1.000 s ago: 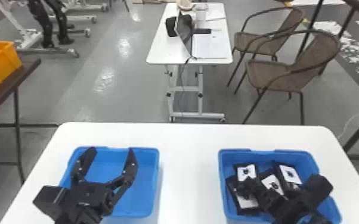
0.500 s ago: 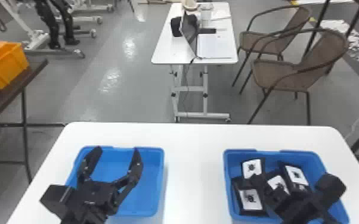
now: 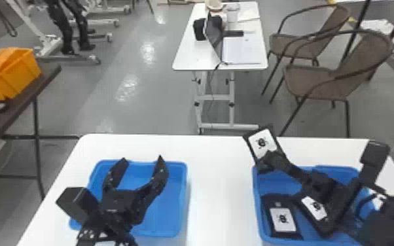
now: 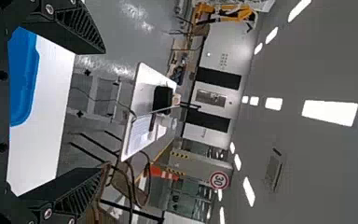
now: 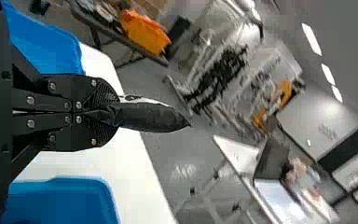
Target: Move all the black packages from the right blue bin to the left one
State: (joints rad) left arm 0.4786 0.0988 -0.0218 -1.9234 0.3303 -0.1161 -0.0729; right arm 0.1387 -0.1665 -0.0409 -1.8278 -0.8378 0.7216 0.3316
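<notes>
Right of centre, the right gripper (image 3: 266, 158) has its jaws clamped on a soft black package (image 3: 262, 142), its white label beetle-printed, at the blue plastic bin's (image 3: 335, 169) upper-left corner. Lower left, the left gripper's (image 3: 141, 159) empty jaws spread wide.

black package (image 3: 262, 141): gripped, raised, tilted | near right blue bin (image 3: 257, 204) | others (image 3: 282, 218): inside
</notes>
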